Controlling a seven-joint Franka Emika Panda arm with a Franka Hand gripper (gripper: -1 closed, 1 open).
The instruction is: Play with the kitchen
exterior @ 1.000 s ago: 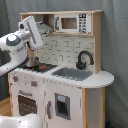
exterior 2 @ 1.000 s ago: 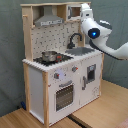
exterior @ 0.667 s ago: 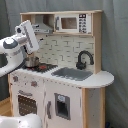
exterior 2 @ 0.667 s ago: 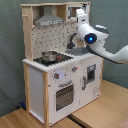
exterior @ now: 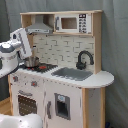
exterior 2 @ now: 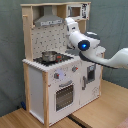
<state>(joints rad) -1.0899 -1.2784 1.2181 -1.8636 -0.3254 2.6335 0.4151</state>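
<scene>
**Arm over the hob, pot in reach**

The kitchen (exterior: 60,75) stands upright on a wood floor against a grey curtain; in both exterior views the arm comes in at stovetop (exterior 2: 52,60) height. The gripper (exterior: 26,50) points sideways near a small metal pot (exterior 2: 48,56) on the black hob, below the hood (exterior 2: 48,20). Jaw state: open.

Step in hand, as a guess: approaching the pot. To do it well:
- descend straight, clear of the hood edge above
- centre on the pot rim or handle before closing
- keep the wrist off the tiled back wall (exterior: 57,47)

Sink (exterior: 75,74) and black faucet (exterior: 84,59) lie apart from the arm, untouched. Microwave (exterior: 72,22) on top shows button marks; no writing, brand or label is readable anywhere
</scene>
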